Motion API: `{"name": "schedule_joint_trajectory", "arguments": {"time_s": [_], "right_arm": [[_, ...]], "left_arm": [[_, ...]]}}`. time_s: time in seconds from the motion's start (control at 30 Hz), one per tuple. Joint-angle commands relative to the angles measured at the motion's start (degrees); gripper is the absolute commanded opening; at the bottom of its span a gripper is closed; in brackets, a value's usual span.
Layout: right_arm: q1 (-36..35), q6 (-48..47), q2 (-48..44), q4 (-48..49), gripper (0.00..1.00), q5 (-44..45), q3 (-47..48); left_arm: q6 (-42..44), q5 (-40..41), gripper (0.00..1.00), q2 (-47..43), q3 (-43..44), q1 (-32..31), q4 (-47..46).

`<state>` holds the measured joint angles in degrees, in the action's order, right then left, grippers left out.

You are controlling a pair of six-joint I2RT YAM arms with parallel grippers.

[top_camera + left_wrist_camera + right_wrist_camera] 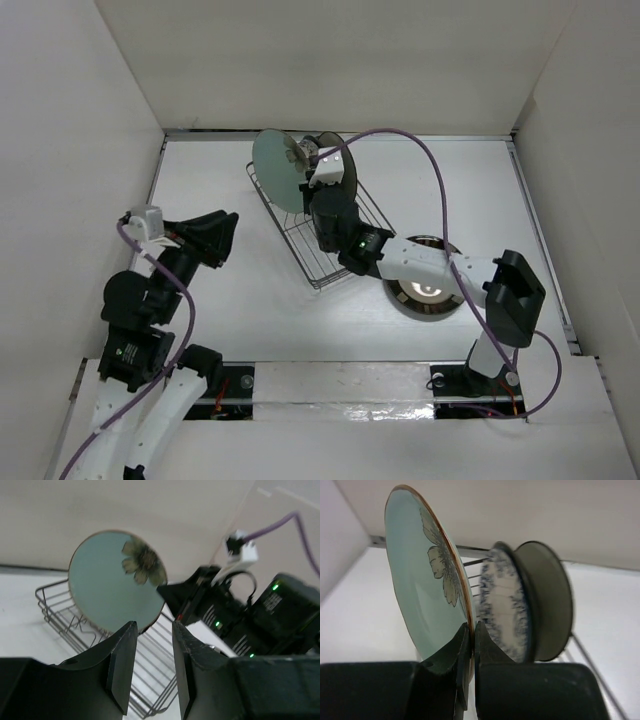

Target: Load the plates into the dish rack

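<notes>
Hovering at the near left, the left gripper (154, 635) has its jaws parted with nothing between them, likely so as not to crowd the rack. At the near right, a dark-rimmed cream plate (430, 292) lies flat on the table (240, 310) under the right arm, not yet loaded. Farther in sits the dish rack (322, 252). At its far end the right gripper (472, 630) is clamped on the rim of the pale green plate (415, 580). It is held on edge to slot between tines, just left of the standing blue-floral plate (502, 600) and a dark plate (547, 605).
</notes>
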<state>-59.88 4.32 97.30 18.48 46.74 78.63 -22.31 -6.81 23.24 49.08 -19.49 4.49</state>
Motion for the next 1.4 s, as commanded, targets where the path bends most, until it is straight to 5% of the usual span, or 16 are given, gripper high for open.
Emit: {"name": "schedule_joint_trajectory", "arguments": {"time_s": [0.0, 0.6, 1.17, 1.37], "right_arm": [[2.1, -12.9, -0.4, 10.8, 0.00, 2.8, 5.4], [10.0, -25.9, 11.9, 14.3, 0.00, -0.3, 13.6], [6.5, -15.8, 14.2, 10.9, 0.00, 3.3, 8.1], [6.5, -12.6, 15.4, 6.3, 0.14, 4.9, 9.7]], "left_arm": [[2.3, 0.8, 0.30, 1.3, -3.9, -0.8, -4.0], [4.6, 3.8, 0.31, 4.4, -10.0, -1.3, -9.5], [4.6, 3.8, 0.32, 4.3, -10.3, -1.3, -9.2], [4.5, 3.5, 0.33, 3.7, -10.6, -1.3, -9.2]]}}
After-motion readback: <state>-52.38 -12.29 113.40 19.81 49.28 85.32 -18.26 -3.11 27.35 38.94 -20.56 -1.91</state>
